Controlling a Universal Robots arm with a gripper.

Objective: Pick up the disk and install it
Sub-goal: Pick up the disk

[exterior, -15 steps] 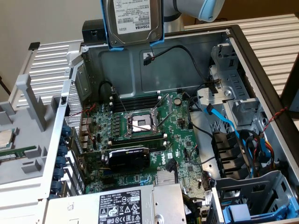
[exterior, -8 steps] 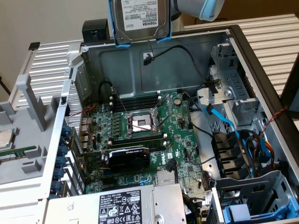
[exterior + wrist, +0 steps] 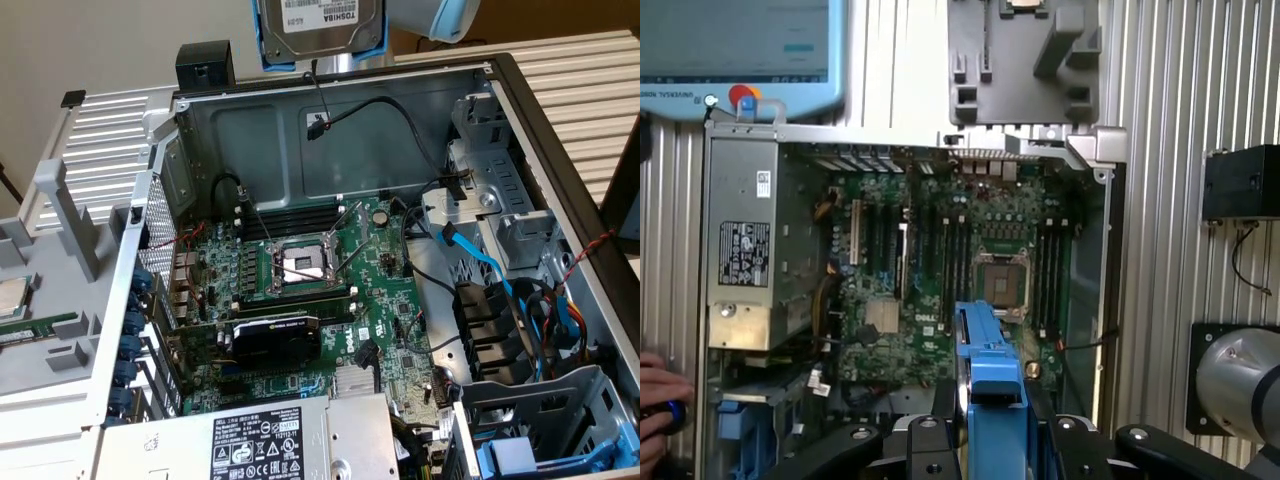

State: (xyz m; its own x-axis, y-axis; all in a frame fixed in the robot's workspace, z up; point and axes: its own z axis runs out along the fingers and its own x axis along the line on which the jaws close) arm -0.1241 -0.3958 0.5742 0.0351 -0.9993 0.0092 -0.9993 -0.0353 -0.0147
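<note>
**Ribbed metal bench, open PC, disk held aloft**

Ribbed metal table [image 3: 590, 90] carries an open PC case [image 3: 300, 130], lid off, insides up. Inside, big to small: power supply [image 3: 250, 440] at the near edge, motherboard [image 3: 380, 270] mid-case w/ bare CPU socket [image 3: 300, 265], drive cage [image 3: 510, 230] along the exterior view's right, loose blue cables [image 3: 480, 265] beside it.

The disk [image 3: 318, 28], in its blue carrier, hangs above the case's far wall, well clear of the boards, label face toward the exterior cam. Not yet in any bay.

Step in hand, as judged: carrying the disk over the case. To do it well, the grip should sit square on the carrier's sides, the drive should not twist, and the path should clear the case wall, the black lead under the disk and the blue cables. A person's hand [image 3: 660, 415] sits at the case edge near the power supply; worth minding.

Pose: gripper [image 3: 992, 425] is high over the case, pointing down, its cam looking straight onto the motherboard. Fingers [image 3: 940, 440] are clamped either side of the carrier, w/ the disk edge-on btw them.
</note>
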